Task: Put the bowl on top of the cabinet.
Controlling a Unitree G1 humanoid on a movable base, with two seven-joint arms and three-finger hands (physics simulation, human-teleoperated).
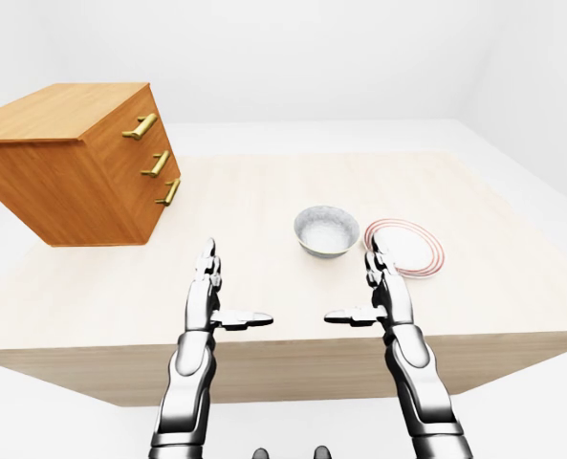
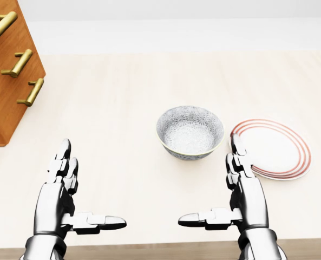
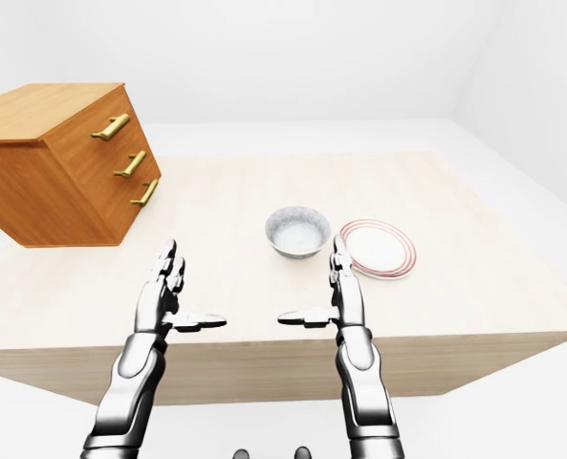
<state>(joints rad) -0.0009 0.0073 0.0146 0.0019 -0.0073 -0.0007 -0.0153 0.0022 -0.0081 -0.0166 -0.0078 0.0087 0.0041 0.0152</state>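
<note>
1 bowl (image 2: pixel 190 131) upright, mouth facing up

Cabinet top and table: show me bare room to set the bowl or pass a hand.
The cabinet top is wholly bare. On the table, a wide bare stretch runs between the cabinet and the bowl, above the left hand in the head view. Crowded: bowl and plate sit close together, right hand just below them.
</note>
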